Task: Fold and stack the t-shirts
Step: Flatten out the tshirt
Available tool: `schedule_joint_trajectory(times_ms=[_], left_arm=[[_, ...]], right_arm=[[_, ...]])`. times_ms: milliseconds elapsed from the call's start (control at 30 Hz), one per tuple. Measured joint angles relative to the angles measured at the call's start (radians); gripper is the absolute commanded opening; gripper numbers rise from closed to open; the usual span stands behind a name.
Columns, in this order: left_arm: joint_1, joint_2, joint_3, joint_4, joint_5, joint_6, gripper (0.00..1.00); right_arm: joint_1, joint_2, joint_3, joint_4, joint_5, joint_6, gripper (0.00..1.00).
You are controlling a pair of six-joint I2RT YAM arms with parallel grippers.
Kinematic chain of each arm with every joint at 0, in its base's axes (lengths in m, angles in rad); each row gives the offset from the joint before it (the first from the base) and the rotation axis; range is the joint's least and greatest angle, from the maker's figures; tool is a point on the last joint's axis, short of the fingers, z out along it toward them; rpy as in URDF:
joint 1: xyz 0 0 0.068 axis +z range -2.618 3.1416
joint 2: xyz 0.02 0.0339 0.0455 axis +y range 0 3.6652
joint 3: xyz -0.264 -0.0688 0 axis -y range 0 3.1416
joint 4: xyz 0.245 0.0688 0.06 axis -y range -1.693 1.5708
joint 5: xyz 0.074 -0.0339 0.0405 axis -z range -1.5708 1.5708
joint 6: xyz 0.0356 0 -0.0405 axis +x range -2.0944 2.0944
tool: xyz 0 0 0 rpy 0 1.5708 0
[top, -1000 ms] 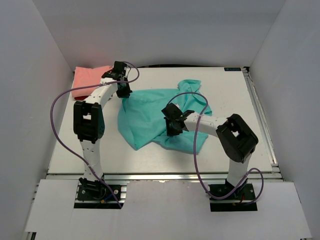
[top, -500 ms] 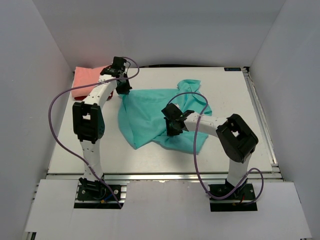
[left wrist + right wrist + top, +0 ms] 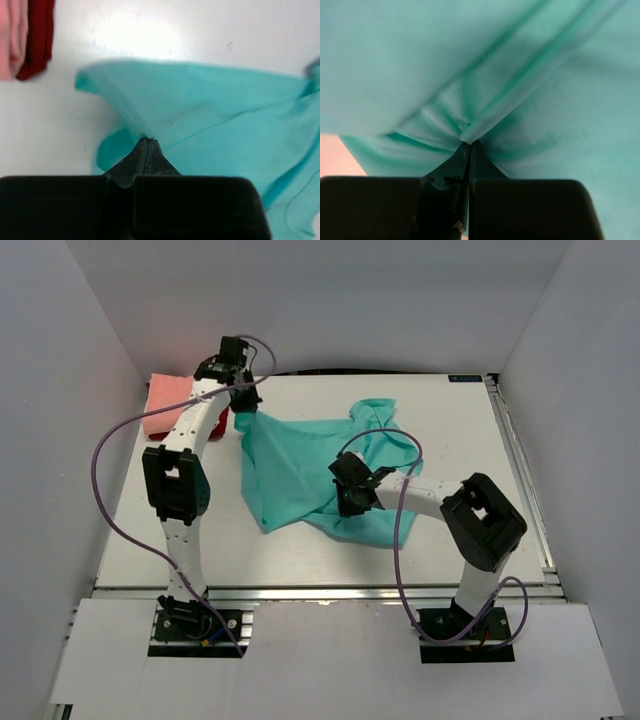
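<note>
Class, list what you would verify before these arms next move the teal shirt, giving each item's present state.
1. Left fingers shut on teal shirt edge: ok.
2. Right fingers shut on its cloth: ok.
3. Shirt lying flat: not ok, bunched.
4. Pink shirt and dark red shirt apart from it: ok.
5. Purple cable clear of cloth: cannot tell.

Folded shirts (image 3: pixel 165 403) left of spread shirt (image 3: pixel 290 458)

Plain teal shirt (image 3: pixel 290 465) is seen at centre; plain pink shirt (image 3: pixel 165 400) and dark red shirt (image 3: pixel 39 35) at 10 o'clock. Table (image 3: pixel 470 440) is white, cables (image 3: pixel 105 455) purple.
</note>
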Motion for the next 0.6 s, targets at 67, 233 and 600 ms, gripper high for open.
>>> schedule_joint_trajectory(times_ms=[67, 233, 600], left_arm=[[0.008, 0.02, 0.087, -0.004, 0.007, -0.003, 0.01], [0.046, 0.07, 0.192, 0.034, 0.05, -0.022, 0.06], [0.089, 0.268, 0.24, 0.099, 0.15, -0.065, 0.0]], right_arm=[[0.0, -0.035, -0.043, 0.008, 0.008, -0.003, 0.0], [0.0, -0.109, -0.128, 0.003, 0.027, -0.021, 0.0], [0.0, -0.169, -0.194, -0.005, 0.063, -0.051, 0.0]])
